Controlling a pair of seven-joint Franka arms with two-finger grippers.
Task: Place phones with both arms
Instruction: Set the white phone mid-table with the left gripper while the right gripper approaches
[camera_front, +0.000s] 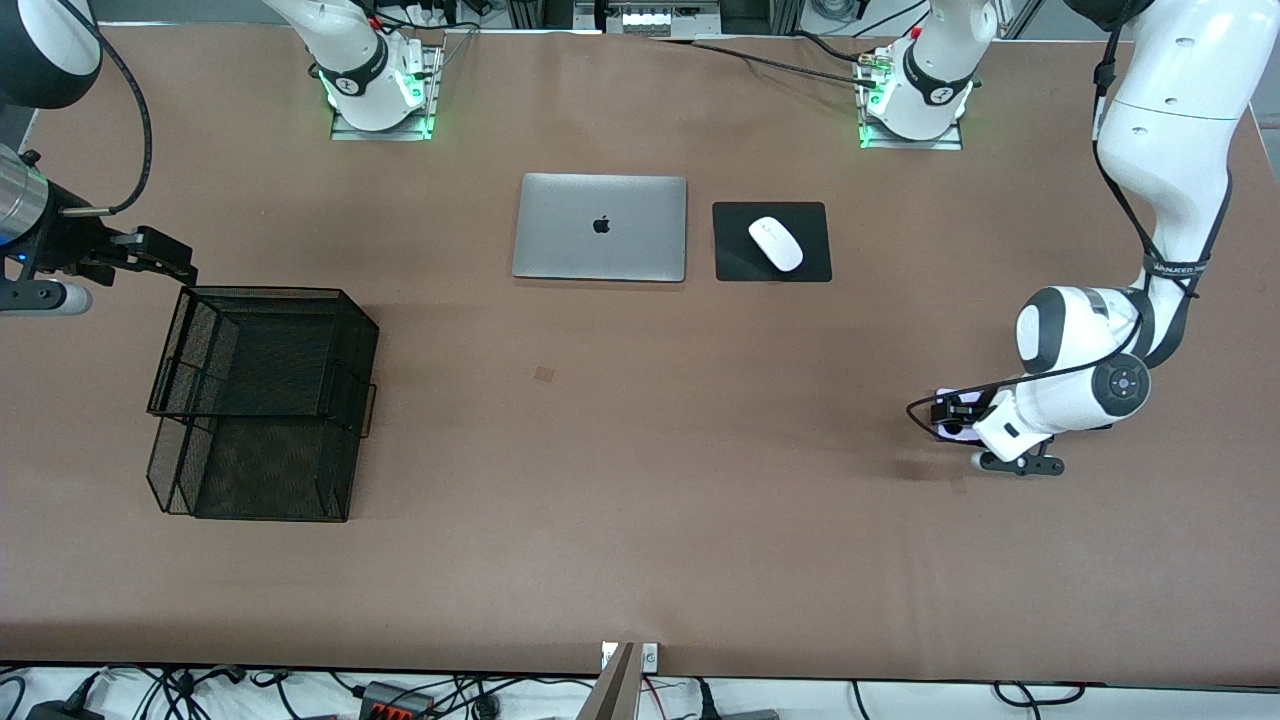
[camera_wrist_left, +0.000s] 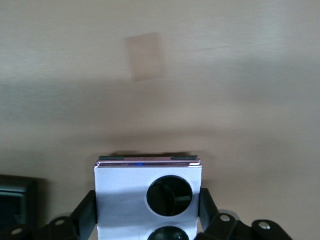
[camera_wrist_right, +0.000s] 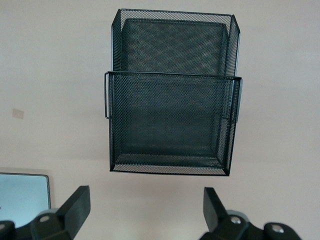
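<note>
The lilac-white phone is held just above the desk toward the left arm's end, and the left gripper has its fingers flanking both sides, seemingly clamped on it. The grasp is in hand; carrying to the mesh tray likely follows. The left arm is bent low; the right gripper waits over the tray, fingers apart.

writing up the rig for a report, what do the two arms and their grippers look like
Both arms, the left arm and the right arm, have glossy white rounded shells with dark grey joint bands and black cables running alongside. Their bases glow green. The left gripper and right gripper are black, each with two angular fingers fixed by silver screws.
</note>
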